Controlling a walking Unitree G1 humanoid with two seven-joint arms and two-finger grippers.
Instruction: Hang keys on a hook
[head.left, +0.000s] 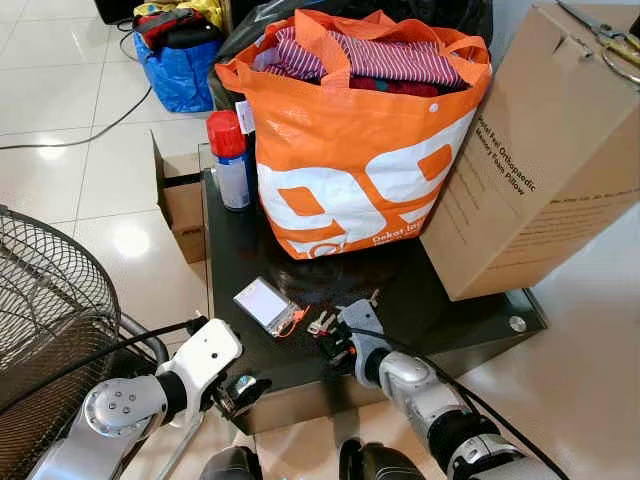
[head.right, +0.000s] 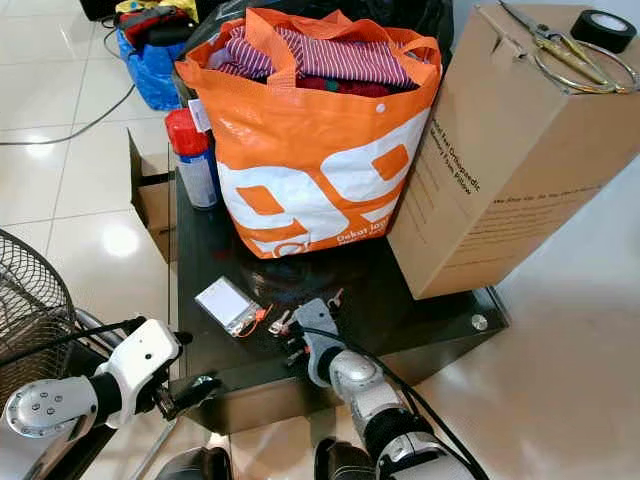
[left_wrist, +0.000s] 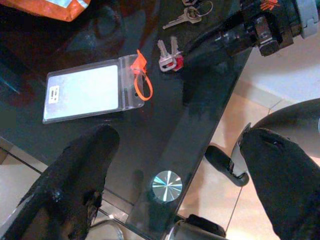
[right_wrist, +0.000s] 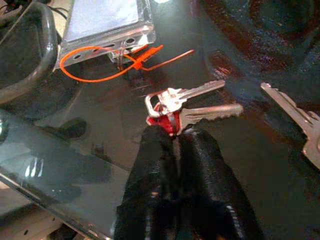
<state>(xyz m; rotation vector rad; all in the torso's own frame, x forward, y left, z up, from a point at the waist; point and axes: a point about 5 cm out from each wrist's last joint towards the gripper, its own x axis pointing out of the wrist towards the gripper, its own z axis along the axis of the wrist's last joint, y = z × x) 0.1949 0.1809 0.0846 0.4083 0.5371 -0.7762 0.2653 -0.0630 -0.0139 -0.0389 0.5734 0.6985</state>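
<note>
A small bunch of two silver keys with a red tag (right_wrist: 185, 107) lies near the front edge of a black glass table (head.left: 440, 310). My right gripper (right_wrist: 172, 136) is down on the table with its fingers pressed together on the red-tagged end of the keys (head.left: 322, 322). A second loose key set (head.left: 372, 297) lies just behind it. A clear badge holder (head.left: 262, 302) with an orange zip tie sits to the keys' left. Above the table's front left corner, my left gripper (head.left: 235, 390) hangs open and holds nothing.
An orange bag (head.left: 360, 160) full of clothes and a big cardboard box (head.left: 545, 160) fill the back of the table. A red-capped spray can (head.left: 230, 160) stands at the back left. A fan cage (head.left: 50, 320) stands on the floor to my left.
</note>
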